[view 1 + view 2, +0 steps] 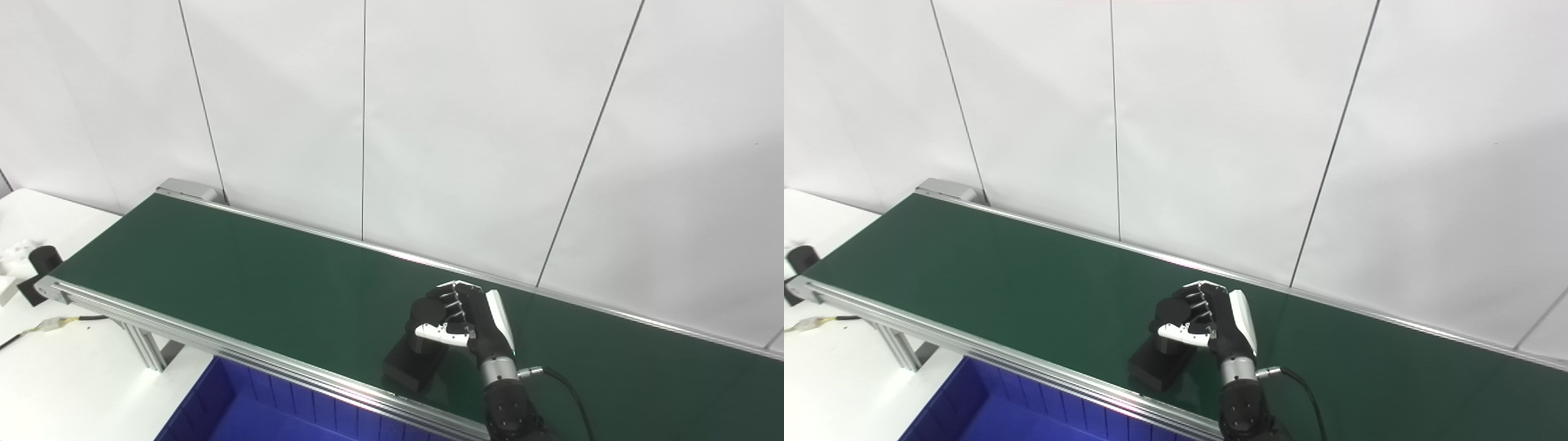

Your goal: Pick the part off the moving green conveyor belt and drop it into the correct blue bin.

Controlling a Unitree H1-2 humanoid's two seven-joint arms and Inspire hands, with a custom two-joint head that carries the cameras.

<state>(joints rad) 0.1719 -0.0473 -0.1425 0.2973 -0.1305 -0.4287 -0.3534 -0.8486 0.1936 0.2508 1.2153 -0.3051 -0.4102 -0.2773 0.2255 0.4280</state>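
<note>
While the green conveyor belt (257, 275) is taken up across the middle of both views, with the white desk (55, 367) at its near left end and a blue bin (245, 410) tucked under its near rail, the chief risk is judged to lie in the belt's travel: a part carried along under a half-set grasp can be dragged out of line. The right hand (468, 318) is seen over the belt's near half, its arm rising from the lower edge, and its fingers (450, 300) are curled round the round upper end of the black part (416, 352), with the white thumb laid across the front. The part's blocky base appears to rest on the belt, so the hold is judged partial; whether the grasp is firm cannot be told. A slip could be caused by lifting from the top alone, and the base could be tipped against the rail. The left hand is not seen.
</note>
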